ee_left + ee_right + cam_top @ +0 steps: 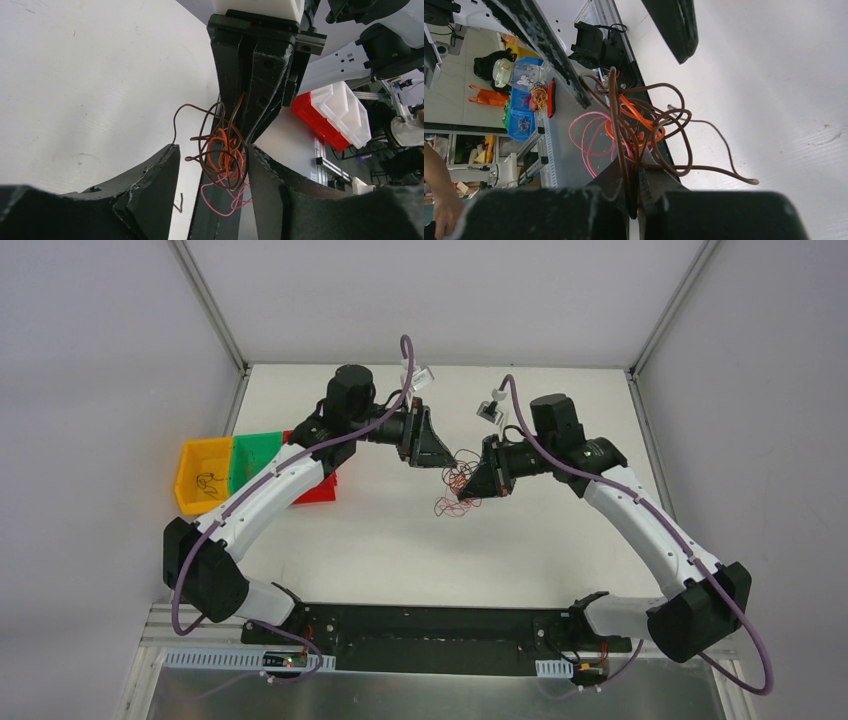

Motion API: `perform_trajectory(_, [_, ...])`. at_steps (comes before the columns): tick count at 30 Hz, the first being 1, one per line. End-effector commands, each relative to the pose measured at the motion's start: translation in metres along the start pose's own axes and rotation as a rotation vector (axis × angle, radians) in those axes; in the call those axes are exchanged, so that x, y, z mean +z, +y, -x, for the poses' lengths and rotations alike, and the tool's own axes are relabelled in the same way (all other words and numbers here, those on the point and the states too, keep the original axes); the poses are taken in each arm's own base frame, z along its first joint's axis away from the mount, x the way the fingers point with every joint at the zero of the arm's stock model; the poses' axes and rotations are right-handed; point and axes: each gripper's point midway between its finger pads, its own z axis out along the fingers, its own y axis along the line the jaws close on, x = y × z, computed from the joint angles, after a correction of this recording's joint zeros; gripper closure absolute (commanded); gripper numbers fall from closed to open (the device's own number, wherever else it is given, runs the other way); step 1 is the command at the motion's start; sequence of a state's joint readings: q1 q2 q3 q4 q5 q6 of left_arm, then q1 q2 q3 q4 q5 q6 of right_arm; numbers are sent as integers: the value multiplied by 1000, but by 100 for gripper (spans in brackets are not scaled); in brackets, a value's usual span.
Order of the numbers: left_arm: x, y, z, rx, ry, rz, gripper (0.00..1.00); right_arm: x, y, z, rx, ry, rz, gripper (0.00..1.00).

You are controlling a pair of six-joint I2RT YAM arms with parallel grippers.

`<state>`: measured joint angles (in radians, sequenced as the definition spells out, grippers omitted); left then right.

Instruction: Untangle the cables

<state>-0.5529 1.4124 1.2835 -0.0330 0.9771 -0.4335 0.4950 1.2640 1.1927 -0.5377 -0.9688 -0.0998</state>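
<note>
The cables (634,120) are a small clump of thin curly wires, dark brown, orange and pink-red. My right gripper (638,182) is shut on several strands and holds the clump above the table; in the top view the right gripper (472,485) is at mid-table with the cables (450,502) dangling below it. My left gripper (211,150) is open, its fingers either side of the hanging cables (225,157), which lie close to its right finger (280,195). In the top view the left gripper (440,455) faces the right gripper closely.
A yellow bin (200,475), a green bin (255,452) and a red bin (318,488) sit at the table's left edge under the left arm. Grey walls stand to the left, right and behind. One loose brown wire end (751,181) sticks out to the side.
</note>
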Motion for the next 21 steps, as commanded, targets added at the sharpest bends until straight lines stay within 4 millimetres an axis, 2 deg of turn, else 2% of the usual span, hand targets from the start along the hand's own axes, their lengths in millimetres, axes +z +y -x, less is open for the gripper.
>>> perform_trajectory(1, [4, -19, 16, 51, -25, -33, 50, 0, 4, 2, -52, -2, 2, 100])
perform_trajectory(4, [8, -27, 15, 57, -14, -54, 53, 1, 2, 2, -51, 1, -4, 100])
perform_trajectory(6, [11, -31, 12, 56, -2, -71, 59, 1, 0, 2, -46, 2, -7, 100])
perform_trajectory(10, [10, -34, 12, 60, -1, -75, 94, 2, 0, 0, -36, 7, -7, 100])
perform_trajectory(11, [10, -35, 14, 63, -5, -72, 100, 2, -1, -1, -32, 9, -10, 100])
perform_trajectory(13, [6, -35, 17, 64, -16, -54, 100, 1, -2, -6, -30, 16, -17, 100])
perform_trajectory(16, [-5, -23, 27, 68, -57, 22, 100, -1, -5, -15, -38, 31, -33, 100])
perform_trajectory(18, [-19, -9, 38, 66, -98, 92, 100, -3, -6, -22, -47, 43, -45, 100])
perform_trajectory(21, [-51, 16, 68, 45, -198, 200, 100, -7, -10, -35, -54, 69, -68, 100])
